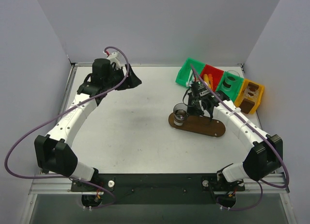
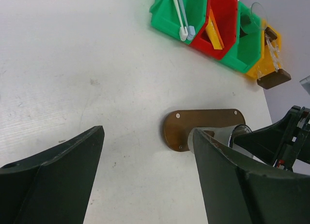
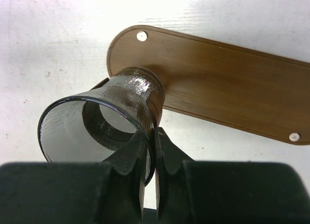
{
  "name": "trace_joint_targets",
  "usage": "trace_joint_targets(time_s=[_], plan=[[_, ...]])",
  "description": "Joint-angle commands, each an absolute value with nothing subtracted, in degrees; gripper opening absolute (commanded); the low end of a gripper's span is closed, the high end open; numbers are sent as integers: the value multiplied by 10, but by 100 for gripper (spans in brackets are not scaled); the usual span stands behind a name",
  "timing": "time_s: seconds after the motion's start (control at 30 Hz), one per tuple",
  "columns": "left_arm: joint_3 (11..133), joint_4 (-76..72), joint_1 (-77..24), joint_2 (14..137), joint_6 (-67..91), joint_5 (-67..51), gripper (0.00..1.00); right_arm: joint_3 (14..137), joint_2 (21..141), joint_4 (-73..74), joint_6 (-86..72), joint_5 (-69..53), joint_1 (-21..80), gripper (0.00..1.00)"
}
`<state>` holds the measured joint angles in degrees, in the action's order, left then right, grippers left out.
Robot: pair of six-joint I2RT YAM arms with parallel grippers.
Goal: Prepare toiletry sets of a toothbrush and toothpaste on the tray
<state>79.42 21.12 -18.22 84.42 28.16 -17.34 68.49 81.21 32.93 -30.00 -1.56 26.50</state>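
Note:
A clear cup [image 3: 97, 117] stands on the left end of the dark wooden tray [image 3: 227, 98], and my right gripper [image 3: 154, 136] is shut on its rim, one finger inside and one outside. Seen from above, that cup [image 1: 180, 111] is empty and the tray [image 1: 210, 128] lies right of centre. White toothbrushes [image 2: 181, 15] lie in a green bin [image 2: 167, 13]. Orange and yellow toothpaste tubes [image 2: 213, 32] sit in the red bin [image 2: 225, 20]. My left gripper [image 2: 147, 132] is open and holds nothing; it hangs over the back left of the table [image 1: 133, 81].
Behind the tray stands a row of bins: green [image 1: 186, 73], red [image 1: 210, 76], a second green one [image 1: 230, 86] holding a clear cup [image 2: 254, 20], and a yellow one [image 1: 252, 95]. Grey walls close in the table.

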Motion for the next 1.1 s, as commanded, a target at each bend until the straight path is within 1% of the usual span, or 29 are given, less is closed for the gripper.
trace_joint_targets(time_s=[0.0, 0.23, 0.5, 1.07], plan=[[785, 202, -184, 813, 295, -170, 84, 687, 793, 253, -310, -2, 287, 0], [771, 197, -184, 809, 304, -173, 84, 701, 823, 243, -310, 31, 314, 0], [769, 197, -184, 812, 304, -176, 84, 724, 855, 241, -305, 33, 330, 0], [773, 199, -183, 821, 301, -177, 84, 747, 892, 241, -301, 44, 330, 0]])
